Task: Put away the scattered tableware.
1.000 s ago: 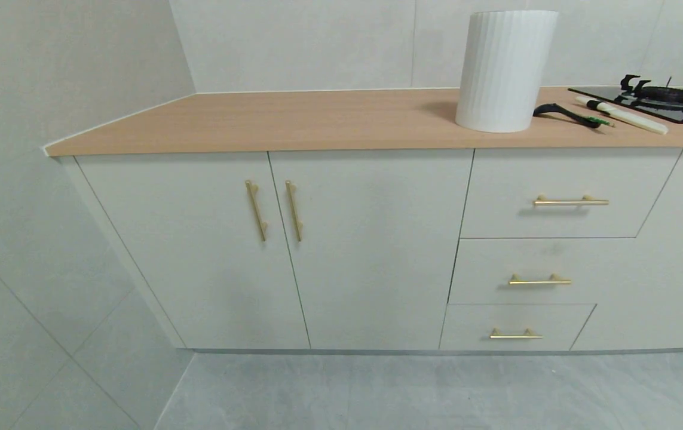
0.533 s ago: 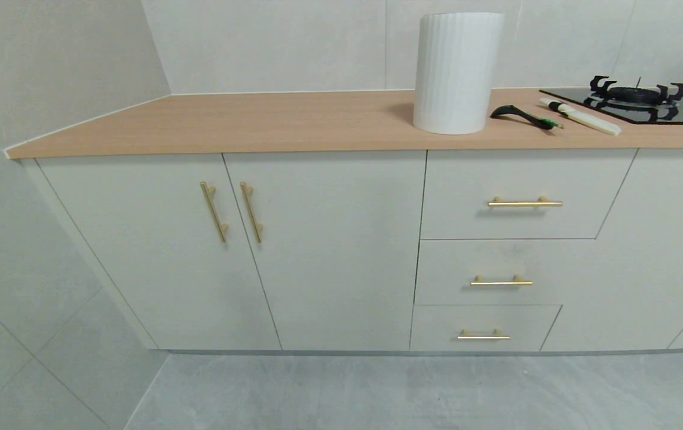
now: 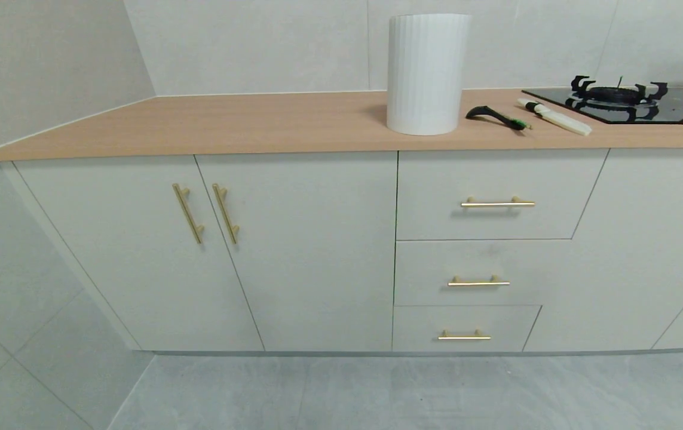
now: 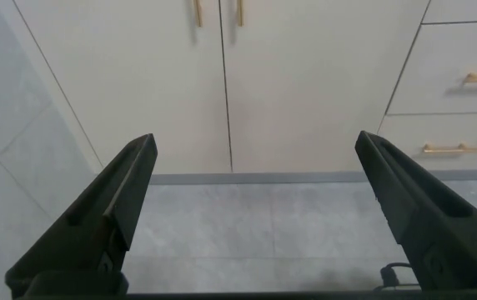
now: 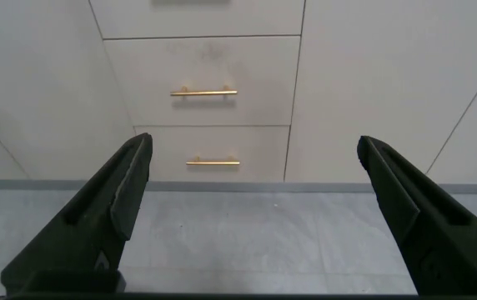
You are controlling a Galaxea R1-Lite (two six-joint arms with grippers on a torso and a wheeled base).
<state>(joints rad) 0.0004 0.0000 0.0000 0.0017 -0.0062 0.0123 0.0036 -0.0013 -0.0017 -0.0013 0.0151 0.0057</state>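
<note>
Above and beyond both grippers, on the long light-wood countertop point(image 3: 227, 122), the scattered tableware is lying in two pieces.

- Black-handled utensil with a green tip point(image 3: 496, 116): lying flat, just beside the tall white ribbed cylindrical container point(image 3: 428, 71), on that container's side toward the right arm. Its long axis is running nearly along the counter's front edge, green end pointing away from the container.
- Cream-bladed knife-like piece with a dark and green end point(image 3: 554, 116): lying flat, just past the black utensil, apart from it. It is slanting, its dark end farther back and its pale end nearer the counter edge, close to the black glass gas hob point(image 3: 628, 106).

Left gripper point(image 4: 253, 146): fingers are standing wide apart, holding nothing. It is hanging low and facing the pale double cabinet doors point(image 4: 305, 75) and the grey floor.

Right gripper point(image 5: 253, 143): fingers are likewise spread wide, holding nothing. It is hanging low before the pale drawer fronts with brass bar handles point(image 5: 205, 79).

Judgement: the drawers are sitting under the stretch of counter bearing both pieces, so the right arm is looking the nearer one. Either gripper is needing to rise well above its present height and to close across each piece's narrow width, not along its length. No piece is yet stowed.
</note>
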